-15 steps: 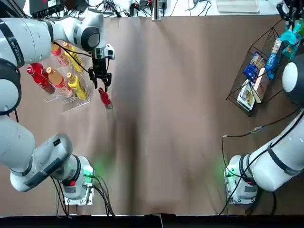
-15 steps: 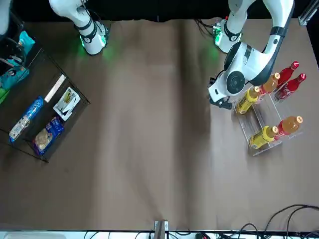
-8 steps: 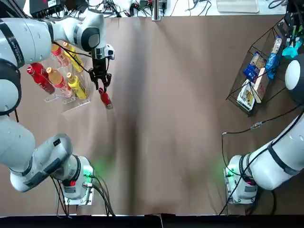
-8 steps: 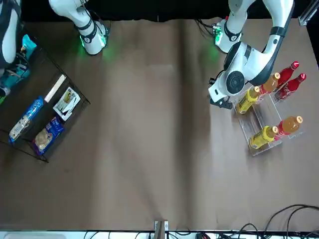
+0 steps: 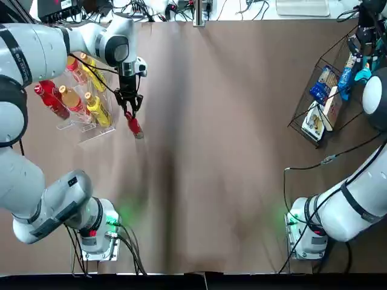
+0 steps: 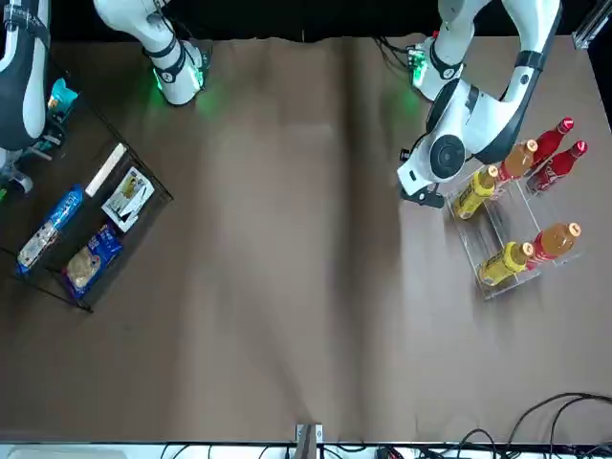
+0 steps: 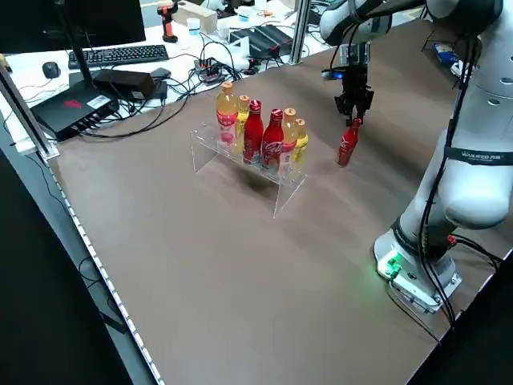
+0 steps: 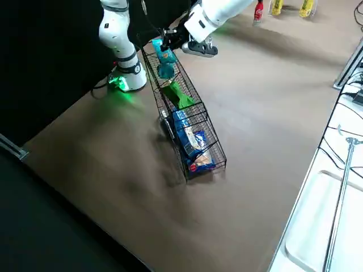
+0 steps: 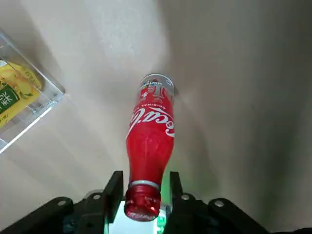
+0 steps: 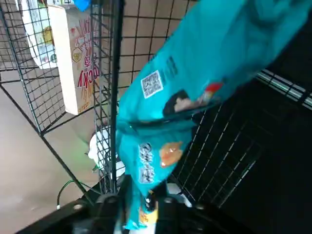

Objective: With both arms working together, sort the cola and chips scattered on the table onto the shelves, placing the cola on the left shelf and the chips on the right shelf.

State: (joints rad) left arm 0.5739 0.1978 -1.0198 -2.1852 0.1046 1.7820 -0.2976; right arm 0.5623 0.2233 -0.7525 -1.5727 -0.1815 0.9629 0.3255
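One cola [image 5: 134, 127] stands slightly tilted on the table beside the left shelf [image 5: 91, 130], a clear stepped rack. My left gripper [image 5: 129, 110] is part open around the cola's [image 9: 148, 131] red cap. Two more cola bottles [image 5: 48, 99] stand in that rack. At the far right, my right gripper [image 10: 141, 204] is starting to open on a teal chips packet [image 10: 195, 87]. The packet [image 8: 164, 61] hangs over the near end of the right shelf [image 8: 218, 150], a black wire rack. A green chips packet [image 8: 178, 95] lies inside it.
Orange-drink and yellow-labelled bottles [image 5: 91, 103] share the clear rack with the cola. Blue and white packs [image 5: 320, 90] and a small box [image 10: 73, 58] sit in the wire rack. Cables and equipment line the far table edge [image 5: 193, 18].
My left gripper's fingers have drawn in around the cola's cap. My right arm has shifted over the wire rack with the teal packet.
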